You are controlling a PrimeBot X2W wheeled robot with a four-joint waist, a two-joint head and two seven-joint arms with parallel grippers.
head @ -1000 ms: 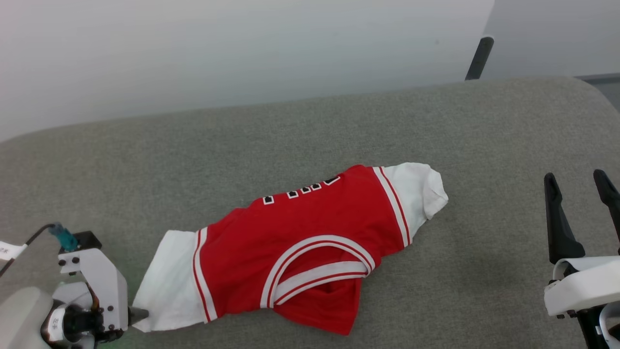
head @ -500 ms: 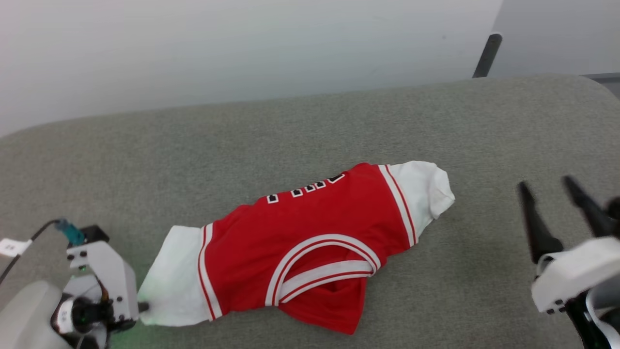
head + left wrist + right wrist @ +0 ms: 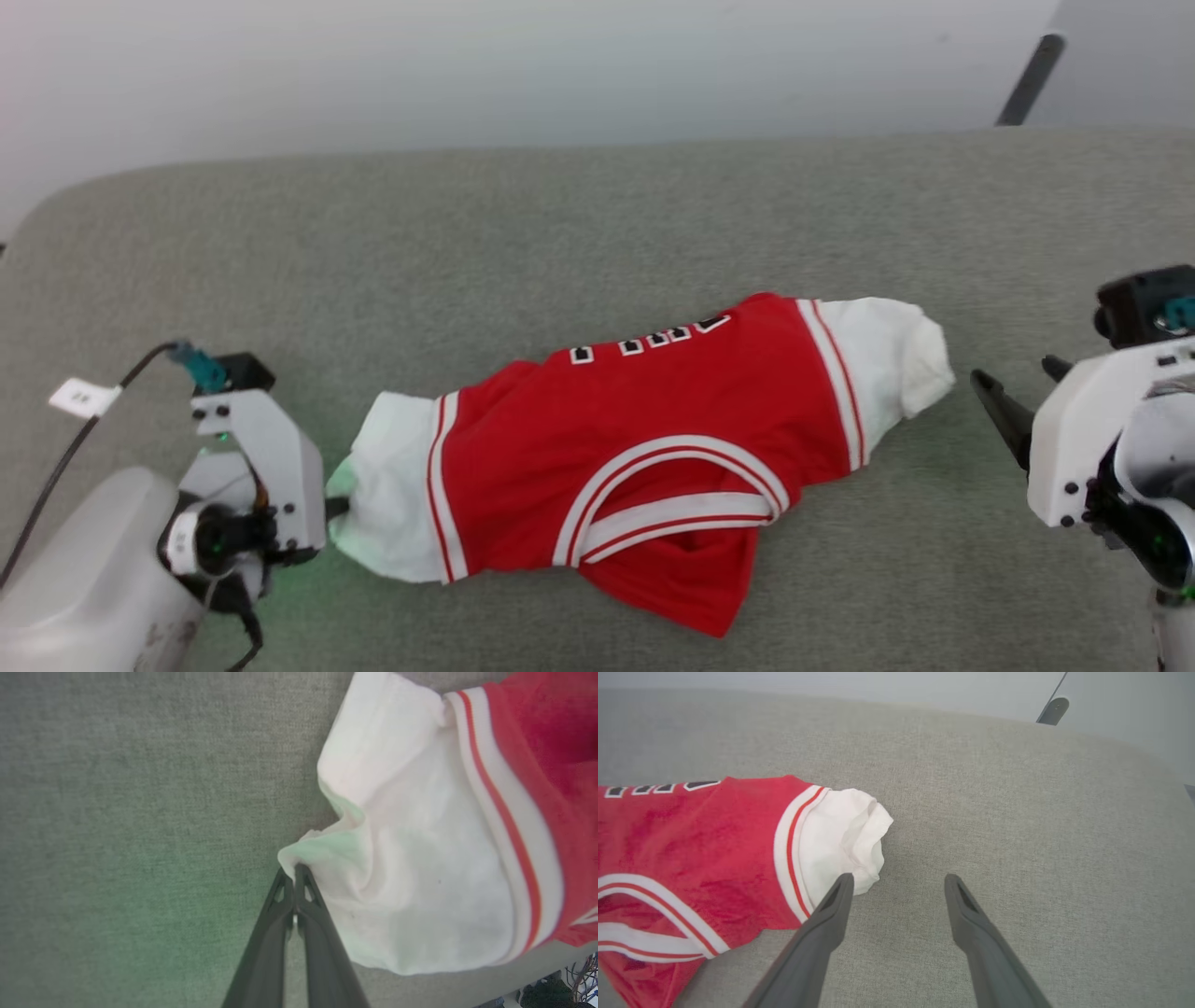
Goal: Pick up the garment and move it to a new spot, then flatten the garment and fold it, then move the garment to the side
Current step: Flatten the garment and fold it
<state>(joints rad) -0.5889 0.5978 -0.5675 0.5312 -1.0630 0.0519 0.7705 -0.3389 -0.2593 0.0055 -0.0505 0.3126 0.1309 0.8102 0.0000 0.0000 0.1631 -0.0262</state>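
Now pinches garment (image 3: 653,420) left sleeve (image 3: 411,858) with left end effector (image 3: 295,871), spread a second ago; holds right end effector (image 3: 899,879) spread beside right sleeve (image 3: 840,835). Ready for lift.

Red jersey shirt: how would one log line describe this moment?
left pincer: shut on sleeve of red-and-white jersey shirt | right pincer: open, near other sleeve

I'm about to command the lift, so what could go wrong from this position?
The left claw pinches only the tip of one white sleeve of the garment, so this thin hold may slip under load.
The right claw is open beside the other sleeve, not gripping it. Lifting now would probably leave the garment hanging bunched from one end.
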